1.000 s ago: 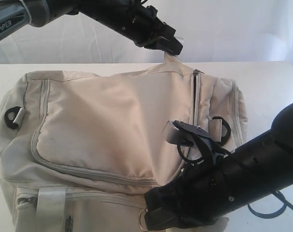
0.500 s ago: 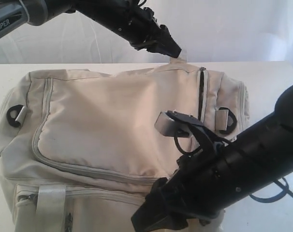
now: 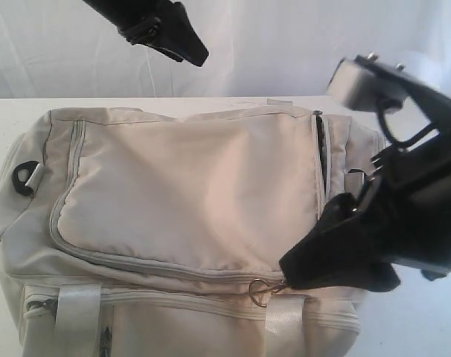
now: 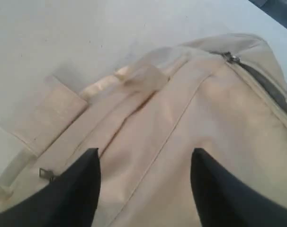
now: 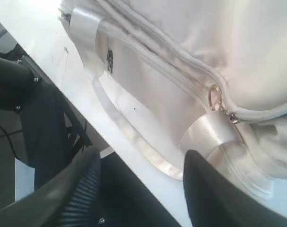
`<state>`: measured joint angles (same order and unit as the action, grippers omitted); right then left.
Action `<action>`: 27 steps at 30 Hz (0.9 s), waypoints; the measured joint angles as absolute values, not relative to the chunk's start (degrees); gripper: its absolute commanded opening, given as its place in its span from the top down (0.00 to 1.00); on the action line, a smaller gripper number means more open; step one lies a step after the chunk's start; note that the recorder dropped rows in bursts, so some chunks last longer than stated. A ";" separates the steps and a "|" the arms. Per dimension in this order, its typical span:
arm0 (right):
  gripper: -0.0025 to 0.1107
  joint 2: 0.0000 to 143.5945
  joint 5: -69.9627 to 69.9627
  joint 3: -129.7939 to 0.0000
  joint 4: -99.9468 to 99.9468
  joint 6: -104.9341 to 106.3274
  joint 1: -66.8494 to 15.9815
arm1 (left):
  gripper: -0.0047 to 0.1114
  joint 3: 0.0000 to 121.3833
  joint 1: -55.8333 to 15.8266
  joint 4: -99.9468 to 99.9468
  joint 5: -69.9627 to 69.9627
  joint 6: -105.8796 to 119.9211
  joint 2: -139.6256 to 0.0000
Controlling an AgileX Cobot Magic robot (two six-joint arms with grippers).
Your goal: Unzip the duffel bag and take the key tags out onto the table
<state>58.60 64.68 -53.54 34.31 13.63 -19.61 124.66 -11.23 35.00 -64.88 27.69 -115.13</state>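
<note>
The cream duffel bag (image 3: pixel 188 186) covers most of the white table (image 3: pixel 6 126). At its right end the zip (image 3: pixel 319 152) gapes a short way and shows dark lining; its slider (image 4: pixel 231 57) shows in the left wrist view. My left gripper (image 3: pixel 184 44) hangs open above the bag's back edge, its fingers (image 4: pixel 72 189) wide apart over bare fabric. My right gripper (image 3: pixel 307 264) is open above the bag's front, close to a metal ring pull (image 3: pixel 259 291), and holds nothing. The key tags are hidden.
A black D-ring (image 3: pixel 24 177) sits at the bag's left end. Pale webbing straps (image 5: pixel 210 132) cross the front side near the ring (image 5: pixel 214 97). The table's front edge (image 5: pixel 148 172) runs between my right fingers, with dark frame below. A white curtain hangs behind.
Both grippers have opened. The left let go of the loop at the bag's back and rose to the left. The right rose to the right and is still near the zip's ring pull.
</note>
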 measured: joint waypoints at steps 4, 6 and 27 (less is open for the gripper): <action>0.53 53.42 65.20 -53.69 33.04 10.38 -19.61 | 0.45 113.98 -10.44 35.95 -64.77 29.29 -109.68; 0.53 51.46 65.40 -53.69 32.83 9.15 -19.61 | 0.45 107.67 -10.44 36.56 -64.77 30.53 -105.86; 0.56 52.16 62.40 -53.69 21.43 3.02 -19.61 | 0.59 49.67 -24.36 61.54 -53.31 63.39 -63.89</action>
